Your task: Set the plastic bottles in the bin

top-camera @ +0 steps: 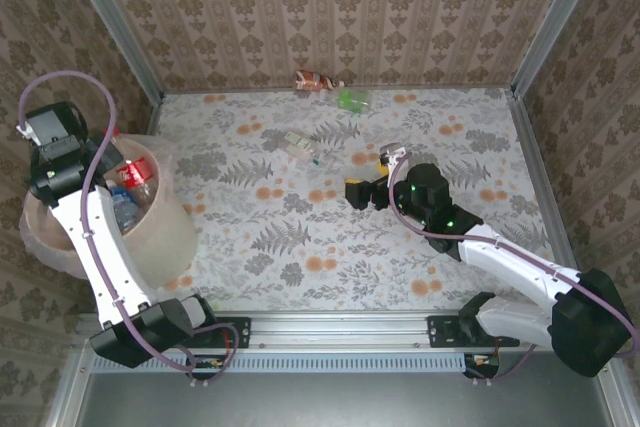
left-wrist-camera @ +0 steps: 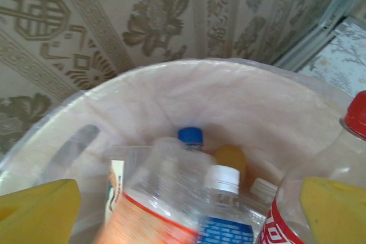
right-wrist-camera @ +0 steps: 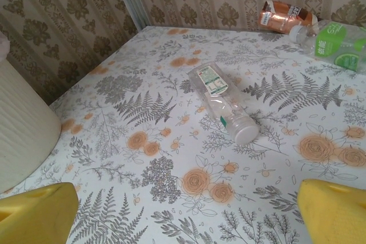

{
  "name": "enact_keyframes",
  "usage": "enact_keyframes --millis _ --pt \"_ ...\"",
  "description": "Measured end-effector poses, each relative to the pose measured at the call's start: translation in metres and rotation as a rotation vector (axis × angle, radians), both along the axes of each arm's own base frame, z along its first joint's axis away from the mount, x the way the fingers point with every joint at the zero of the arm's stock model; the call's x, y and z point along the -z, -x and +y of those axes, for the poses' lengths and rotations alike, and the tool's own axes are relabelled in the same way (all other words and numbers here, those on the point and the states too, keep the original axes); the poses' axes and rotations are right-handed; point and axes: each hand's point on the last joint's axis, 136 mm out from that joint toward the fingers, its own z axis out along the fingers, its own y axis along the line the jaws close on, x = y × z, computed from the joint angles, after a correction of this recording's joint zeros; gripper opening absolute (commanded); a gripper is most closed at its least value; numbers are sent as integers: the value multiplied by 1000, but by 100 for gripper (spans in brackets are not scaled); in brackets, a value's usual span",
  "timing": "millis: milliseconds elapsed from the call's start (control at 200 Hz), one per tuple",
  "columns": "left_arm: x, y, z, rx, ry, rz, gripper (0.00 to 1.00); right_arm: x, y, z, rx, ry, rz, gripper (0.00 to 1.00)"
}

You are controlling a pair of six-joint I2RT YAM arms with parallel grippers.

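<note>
My left gripper (left-wrist-camera: 186, 215) hangs open over the bin (top-camera: 165, 237), a pale round tub lined with a clear bag. Between its yellow fingers (left-wrist-camera: 37, 210) a blurred orange-labelled plastic bottle (left-wrist-camera: 151, 192) lies loose, touching neither finger. Below it lie several bottles: a blue-capped one (left-wrist-camera: 190, 136), a white-capped, blue-labelled one (left-wrist-camera: 224, 182) and a red-labelled one (left-wrist-camera: 297, 210). My right gripper (top-camera: 366, 175) is open well above mid-table with nothing between its fingers (right-wrist-camera: 331, 212). Ahead of it lies a clear bottle (right-wrist-camera: 223, 104). A green-labelled bottle (right-wrist-camera: 337, 44) and a crushed orange-brown one (right-wrist-camera: 280, 16) lie by the back wall.
Patterned walls with metal corner posts (top-camera: 120, 32) close in the floral tabletop (top-camera: 300, 247) on three sides. The bin's ribbed side (right-wrist-camera: 23, 124) stands far left in the right wrist view. A metal rail (top-camera: 330, 332) runs along the near edge.
</note>
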Motion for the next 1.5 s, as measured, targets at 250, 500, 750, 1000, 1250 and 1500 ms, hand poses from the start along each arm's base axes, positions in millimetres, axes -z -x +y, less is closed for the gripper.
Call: enact_keyframes --millis 250,500,750,1000,1250,1500 --pt "-15 -1 -24 84 34 -85 100 0 0 -1 7 2 -1 100" --pt "-23 -20 -67 251 74 -126 100 9 -14 -1 57 41 42 100" --pt "-43 -45 -162 586 134 -226 100 36 -24 1 82 89 137 100" --pt "-44 -60 -238 832 226 -302 100 51 -41 12 84 127 195 100" --pt "-27 -69 -290 1018 353 -330 100 88 -74 43 32 225 307 100" --pt "-17 -72 -304 1065 392 -332 100 123 -111 64 -21 404 354 97"
